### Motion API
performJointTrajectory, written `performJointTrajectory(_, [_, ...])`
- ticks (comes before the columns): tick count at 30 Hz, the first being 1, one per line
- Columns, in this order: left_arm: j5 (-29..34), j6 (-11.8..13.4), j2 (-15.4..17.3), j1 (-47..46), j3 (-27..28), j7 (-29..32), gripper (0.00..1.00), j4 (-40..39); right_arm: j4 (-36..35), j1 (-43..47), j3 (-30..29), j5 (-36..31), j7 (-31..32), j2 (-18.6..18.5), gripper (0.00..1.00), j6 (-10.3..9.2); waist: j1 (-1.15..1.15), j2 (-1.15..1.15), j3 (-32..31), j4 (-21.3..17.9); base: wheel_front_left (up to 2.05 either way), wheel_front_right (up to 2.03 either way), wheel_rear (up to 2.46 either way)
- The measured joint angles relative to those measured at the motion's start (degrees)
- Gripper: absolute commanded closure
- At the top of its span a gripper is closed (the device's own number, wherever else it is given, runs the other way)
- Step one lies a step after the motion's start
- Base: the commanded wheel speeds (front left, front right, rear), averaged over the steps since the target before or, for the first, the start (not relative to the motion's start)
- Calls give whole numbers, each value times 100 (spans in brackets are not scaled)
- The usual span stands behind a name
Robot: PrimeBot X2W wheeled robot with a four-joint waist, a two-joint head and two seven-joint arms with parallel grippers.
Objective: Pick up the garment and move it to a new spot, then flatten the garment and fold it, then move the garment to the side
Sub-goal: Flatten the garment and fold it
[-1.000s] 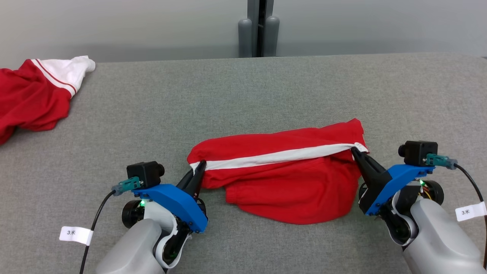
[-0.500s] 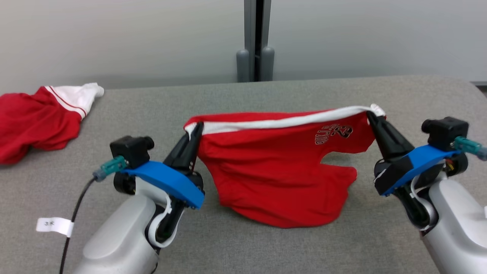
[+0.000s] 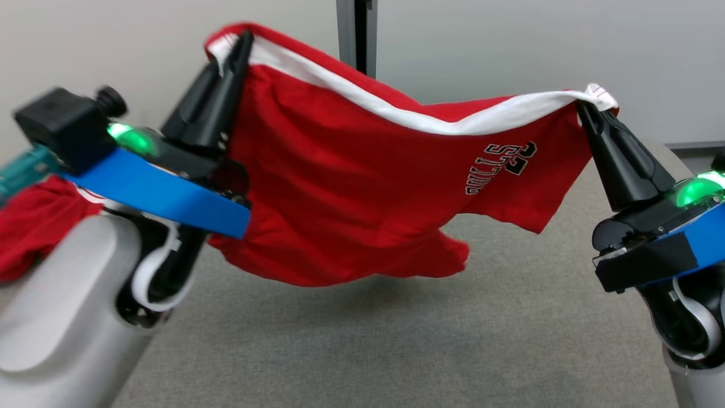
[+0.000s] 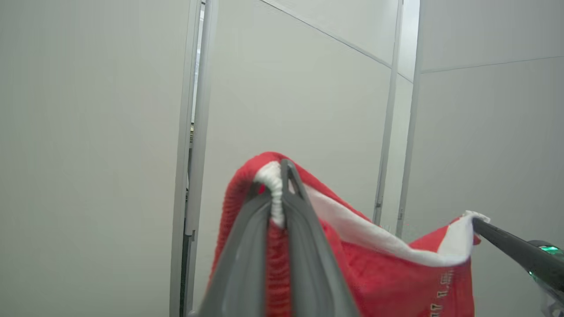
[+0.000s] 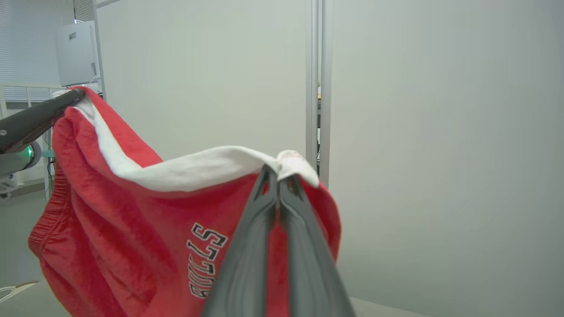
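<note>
A: Above the counter (image 3: 430, 345), strung between two arms: red shorts (image 3: 340, 187), apparently clear of the surface, judging by the shadow underneath.

B: Held how?

A: By the white side stripe. Pinched at one end by the left tool (image 3: 241, 41), closed tight on the cloth; pinched at the other end by the right tool (image 3: 586, 107), likewise closed on it.

B: Long axis?

A: Along that stripe, straight from tool to tool, left to right over the counter. Tilted, though: higher at the left end, lower at the right, with a sag in the middle.

B: Nearer arm?

A: Neither; one end each, an even share. Legs dangling below the stripe, lettering turned toward the robot's head.

B: And for setting down at a new spot?

A: Probably best to level both ends and lower together, hanging side first onto the counter. Pulling slightly wider likely to take out the sag. Otherwise a risk of landing bunched. Worth steering clear of the other red cloth (image 3: 28, 238) beyond the left arm, too.
</note>
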Motion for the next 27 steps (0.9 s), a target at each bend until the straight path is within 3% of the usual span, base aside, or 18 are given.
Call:
performJointTrajectory(5, [-62,190,307,-288,248,348,100,-390,-460,-43,-229,-63,587,311,100,0,1,0,342,-145,0,0,0])
performJointTrajectory(8, [-155,166,300,-570,289,519,100,-250,-234,-319,-263,223,788,634,100,0,1,0,654,-224,0,0,0])
performJointTrajectory(12, [-162,54,236,-1166,336,641,100,281,455,-1197,-345,156,821,686,100,0,3,0,1136,-323,0,0,0])
performJointTrajectory(21, [256,-303,-282,-2911,489,26,100,1521,1898,-3555,-493,-557,-140,971,100,0,4,0,2023,-426,0,0,0])
performJointTrajectory(27, [267,-502,-563,-3019,461,-421,100,1863,2281,-3810,-337,-954,-801,1068,100,0,3,0,2377,-417,0,0,0])
